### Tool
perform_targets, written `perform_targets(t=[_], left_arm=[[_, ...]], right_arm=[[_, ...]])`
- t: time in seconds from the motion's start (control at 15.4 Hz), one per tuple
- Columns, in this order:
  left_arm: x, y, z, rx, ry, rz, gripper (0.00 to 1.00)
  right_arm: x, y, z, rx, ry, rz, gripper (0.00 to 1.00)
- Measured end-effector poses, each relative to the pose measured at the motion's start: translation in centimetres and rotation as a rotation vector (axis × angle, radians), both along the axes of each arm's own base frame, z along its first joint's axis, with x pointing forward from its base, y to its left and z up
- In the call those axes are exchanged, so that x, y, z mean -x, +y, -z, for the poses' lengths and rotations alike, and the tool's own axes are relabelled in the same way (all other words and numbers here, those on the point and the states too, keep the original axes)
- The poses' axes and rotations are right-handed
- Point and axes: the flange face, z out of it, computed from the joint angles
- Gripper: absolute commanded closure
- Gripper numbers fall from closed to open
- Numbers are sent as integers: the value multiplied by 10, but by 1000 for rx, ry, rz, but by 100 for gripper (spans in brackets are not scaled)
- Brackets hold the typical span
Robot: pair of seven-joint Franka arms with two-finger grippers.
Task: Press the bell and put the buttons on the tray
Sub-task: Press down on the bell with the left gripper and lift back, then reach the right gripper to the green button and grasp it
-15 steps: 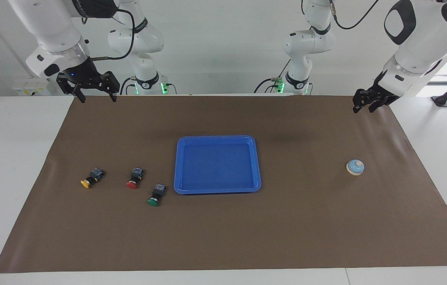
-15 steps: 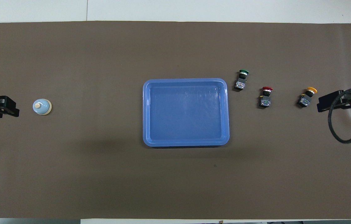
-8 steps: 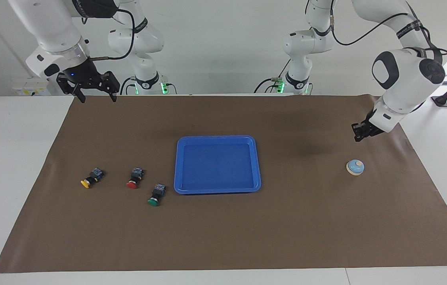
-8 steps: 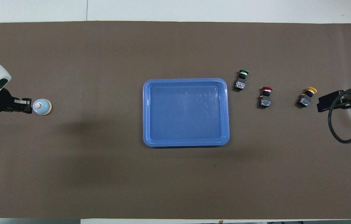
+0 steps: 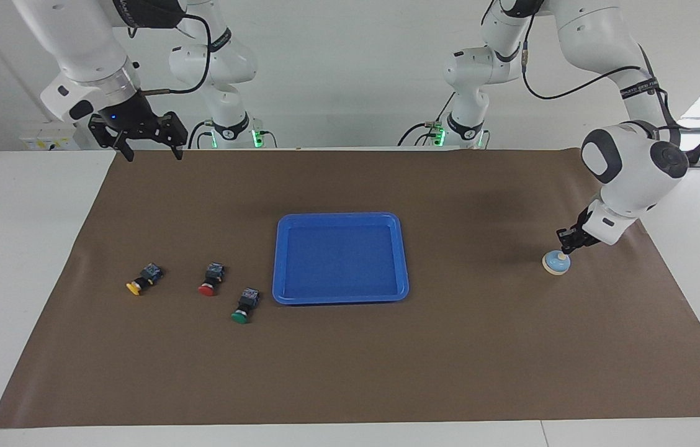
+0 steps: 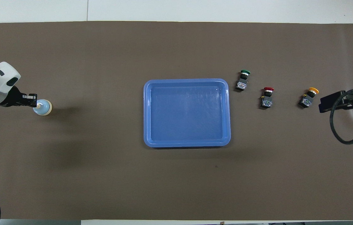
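Left gripper point(image 5: 565, 243) is low over the bell point(image 5: 555, 264), its tip at the cream knob; the facing view shows it touching or a hair above, cannot tell which. Its fingers are pressed together. Judged step: the bell press, in hand or about to land.

Bell sits on the brown mat point(image 5: 350, 372) toward the left arm's end of the table, well apart from the tray point(image 5: 340, 218).

Nothing is on the tray. All three buttons lie on their sides on the mat toward the right arm's end: green button point(image 5: 244, 307) just beside the tray's edge, red button point(image 5: 211, 280) near it, yellow button point(image 5: 141, 279) toward the mat's edge. So placing has not begun; three picks are left.

Right gripper point(image 5: 150, 148) waits high over the right arm's end of the mat, fingers spread, holding nothing.

Room:
- Open mat all round the bell; no obstacle to a straight lift.
- Buttons are apart from one another, so each can likely be gripped singly.
- Green button is close to the tray rim; a finger coming down on that side may nudge the tray.
- Tray rim is low, with a wide open floor for drops.
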Motion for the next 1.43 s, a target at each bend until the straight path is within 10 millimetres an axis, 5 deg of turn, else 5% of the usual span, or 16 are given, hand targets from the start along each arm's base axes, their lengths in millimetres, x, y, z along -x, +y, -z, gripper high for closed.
perform_targets(t=[0.26,0.32,0.52,0.58,0.78,1.04,1.23,1.43], left_arm=[[-5,3,20,-5,-12,12,96],[-5,3,18,-6,-15,14,82],[-8,2,9,-1,10,18,9],[-11,0,-5,3,32,22,0],[-11,-20,-80,13,71,40,0],[22,-69,-174,11,84,29,0],[47,-78,-208,14,93,28,0],[58,-79,-214,13,115,7,0]], right_arm=[[0,0,0,0,0,0,0],[0,0,0,0,0,0,0],[0,0,0,0,0,0,0],[0,0,0,0,0,0,0],[0,0,0,0,0,0,0],[0,0,0,0,0,0,0],[0,1,0,0,1,-1,0],[-1,4,2,0,-7,-7,0]])
